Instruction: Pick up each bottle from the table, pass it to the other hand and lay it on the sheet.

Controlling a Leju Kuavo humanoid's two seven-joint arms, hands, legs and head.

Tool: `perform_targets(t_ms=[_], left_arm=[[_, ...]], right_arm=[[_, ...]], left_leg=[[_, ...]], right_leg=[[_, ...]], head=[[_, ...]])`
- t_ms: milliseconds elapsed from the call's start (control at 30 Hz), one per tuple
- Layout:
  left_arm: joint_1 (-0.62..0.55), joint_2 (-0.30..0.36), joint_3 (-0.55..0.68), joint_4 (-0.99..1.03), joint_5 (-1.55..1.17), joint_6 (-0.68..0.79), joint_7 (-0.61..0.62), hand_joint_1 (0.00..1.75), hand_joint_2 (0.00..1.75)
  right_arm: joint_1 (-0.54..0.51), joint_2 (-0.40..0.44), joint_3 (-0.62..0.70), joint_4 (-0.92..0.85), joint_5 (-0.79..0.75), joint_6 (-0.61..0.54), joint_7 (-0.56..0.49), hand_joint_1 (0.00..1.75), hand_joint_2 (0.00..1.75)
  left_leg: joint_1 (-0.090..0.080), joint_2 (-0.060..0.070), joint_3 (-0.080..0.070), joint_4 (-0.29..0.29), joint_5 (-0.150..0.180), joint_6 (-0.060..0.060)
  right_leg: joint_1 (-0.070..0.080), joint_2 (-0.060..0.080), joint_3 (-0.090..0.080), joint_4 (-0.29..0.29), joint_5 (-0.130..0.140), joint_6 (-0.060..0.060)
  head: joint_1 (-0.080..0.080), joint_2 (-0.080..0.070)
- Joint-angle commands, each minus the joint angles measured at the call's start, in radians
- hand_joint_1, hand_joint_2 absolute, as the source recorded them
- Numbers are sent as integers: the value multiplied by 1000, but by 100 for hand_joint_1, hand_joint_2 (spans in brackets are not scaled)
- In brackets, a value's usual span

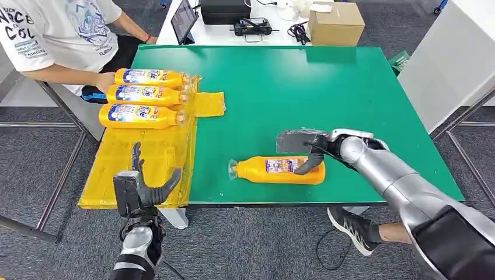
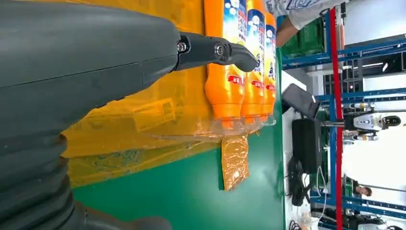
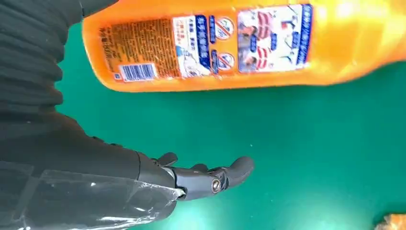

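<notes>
One orange bottle lies on its side near the front edge of the green table, cap pointing left. My right hand hovers over its base end, with the thumb on one side and the fingers on the other. Green table shows between the fingers and the bottle, so nothing is gripped. Three more orange bottles lie side by side at the back of the yellow sheet. My left hand is raised at the sheet's front edge, fingers spread and empty.
A person sits at the back left, one hand beside the laid bottles. Behind the green table, a white desk carries a cardboard box, a tablet and cables. A shoe shows under the table's front right.
</notes>
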State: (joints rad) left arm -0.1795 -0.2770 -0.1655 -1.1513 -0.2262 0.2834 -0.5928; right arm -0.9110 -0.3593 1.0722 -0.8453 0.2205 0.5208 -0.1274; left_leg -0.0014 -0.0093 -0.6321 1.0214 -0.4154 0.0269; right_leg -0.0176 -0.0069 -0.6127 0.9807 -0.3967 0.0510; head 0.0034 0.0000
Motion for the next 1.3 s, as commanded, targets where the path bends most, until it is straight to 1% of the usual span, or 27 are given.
perform_targets(t_ms=[33, 100, 233, 267, 300, 333, 367, 467, 533, 567, 600, 633, 733, 800, 900, 967, 1067, 1100, 1133, 1200, 1233, 1267, 1300], left_arm=[[-36, 16, -29, 61, 4, -5, 10, 0, 175], [-37, 15, -30, 62, 4, -8, 14, 0, 175], [-39, 11, -30, 66, 0, -4, 21, 0, 175], [-38, 10, -27, 64, 3, -7, 21, 0, 175], [-37, 7, -25, 61, 5, -12, 20, 0, 175], [-36, 5, -26, 60, 7, -15, 20, 0, 175], [-36, 5, -26, 60, 7, -15, 20, 0, 175], [-35, 2, -25, 59, 9, -15, 19, 0, 175], [-34, -1, -20, 54, 14, -18, 17, 0, 175], [-33, -2, -16, 50, 16, -19, 16, 0, 175], [-30, -1, -12, 45, 18, -21, 16, 0, 175], [-28, -1, -10, 41, 18, -22, 16, 0, 175], [-24, -2, -5, 32, 20, -25, 15, 0, 175], [-24, -2, -5, 32, 20, -25, 15, 0, 175], [-24, -2, -5, 32, 20, -25, 15, 0, 175], [-24, -2, -5, 32, 20, -25, 15, 0, 175], [-24, -2, -5, 32, 20, -25, 15, 0, 175], [-24, -2, -5, 32, 20, -25, 15, 0, 175], [-24, -2, -5, 32, 20, -25, 15, 0, 175], [-24, -2, -5, 32, 20, -25, 15, 0, 175], [-24, -2, -5, 32, 20, -25, 15, 0, 175], [-24, -2, -5, 32, 20, -25, 15, 0, 175], [-24, -2, -5, 32, 20, -25, 15, 0, 175]], right_arm=[[21, 4, 170, -2, 23, -66, 11, 0, 175], [29, 24, 189, 38, 43, -94, 7, 0, 175], [64, 65, 205, 106, 93, -143, 1, 0, 175], [66, 74, 207, 119, 108, -154, 5, 0, 175], [67, 81, 207, 129, 121, -157, 10, 0, 175], [65, 82, 208, 133, 128, -155, 15, 0, 175], [65, 82, 208, 133, 128, -155, 15, 0, 175], [60, 79, 210, 131, 137, -150, 20, 0, 175], [51, 74, 214, 127, 153, -141, 33, 0, 175], [47, 71, 216, 123, 163, -141, 41, 0, 175], [37, 66, 221, 116, 176, -135, 50, 0, 175], [30, 62, 224, 111, 181, -127, 54, 0, 175], [9, 52, 230, 95, 191, -107, 62, 0, 175], [9, 52, 230, 95, 191, -107, 62, 0, 175], [10, 53, 230, 95, 191, -107, 61, 0, 175], [10, 53, 230, 95, 191, -107, 61, 0, 175], [10, 53, 230, 95, 191, -107, 61, 0, 175], [10, 53, 230, 95, 191, -107, 61, 0, 175], [10, 53, 230, 95, 191, -107, 61, 0, 175], [10, 53, 230, 95, 191, -107, 61, 0, 175], [10, 53, 230, 95, 191, -107, 61, 0, 175], [10, 53, 230, 95, 191, -107, 61, 0, 175], [10, 53, 230, 95, 191, -107, 61, 0, 175]], left_leg=[[2, 1, 8, -2, -2, -2], [0, 0, 2, -1, -1, -1], [1, 2, 8, -1, -3, -2], [1, 1, 6, -2, -2, -2], [2, 2, 8, -2, -2, -2], [1, 1, 5, -1, -2, -1], [1, 2, 7, -1, -2, -2], [1, 0, 3, -1, -1, -1], [1, 1, 7, -1, -2, -2], [0, 1, 4, -1, -1, -1], [1, 2, 6, -1, -2, -2], [0, 1, 3, -1, -1, -1], [0, 3, 7, 0, -3, -2], [0, 2, 3, 0, -1, -1], [1, 2, 5, 0, -2, -2], [0, 1, 2, 0, -1, -1], [0, 2, 5, 0, -2, -2], [0, 1, 3, 0, -1, -1], [0, 2, 5, 0, -3, -2], [1, 1, 2, 0, -1, -1], [1, 3, 8, 1, -4, -3], [0, 1, 2, 0, -1, -1], [1, 2, 5, 0, -2, -2]], right_leg=[[2, 1, 8, -2, -2, -3], [0, 0, 2, 0, -1, -1], [2, 1, 8, -1, -2, -3], [2, 1, 6, -2, -1, -2], [2, 1, 8, -2, -2, -3], [1, 1, 5, -1, -1, -2], [1, 2, 6, -1, -2, -2], [1, 0, 3, 0, -1, -1], [1, 1, 6, 0, -2, -3], [0, 1, 4, 0, -1, -2], [1, 2, 5, 0, -2, -3], [0, 1, 3, 0, -1, -2], [1, 2, 6, 1, -3, -3], [0, 1, 2, 1, -1, -2], [1, 1, 4, 0, -2, -2], [0, 1, 2, 0, -1, -1], [0, 2, 4, 1, -2, -2], [0, 1, 2, 1, -1, -2], [0, 2, 4, 1, -2, -3], [1, 1, 2, 0, -1, -1], [2, 3, 8, 1, -3, -4], [0, 1, 2, 0, -1, -2], [1, 2, 5, 1, -2, -2]], head=[[0, 0], [0, 0], [0, 0], [0, 0], [0, 0], [0, 0], [0, 0], [0, 0], [0, 0], [0, 0], [0, 0], [0, 0], [0, 0], [0, 0], [0, 0], [0, 0], [0, 0], [0, 0], [0, 0], [0, 0], [0, 0], [0, 0], [0, 0]])
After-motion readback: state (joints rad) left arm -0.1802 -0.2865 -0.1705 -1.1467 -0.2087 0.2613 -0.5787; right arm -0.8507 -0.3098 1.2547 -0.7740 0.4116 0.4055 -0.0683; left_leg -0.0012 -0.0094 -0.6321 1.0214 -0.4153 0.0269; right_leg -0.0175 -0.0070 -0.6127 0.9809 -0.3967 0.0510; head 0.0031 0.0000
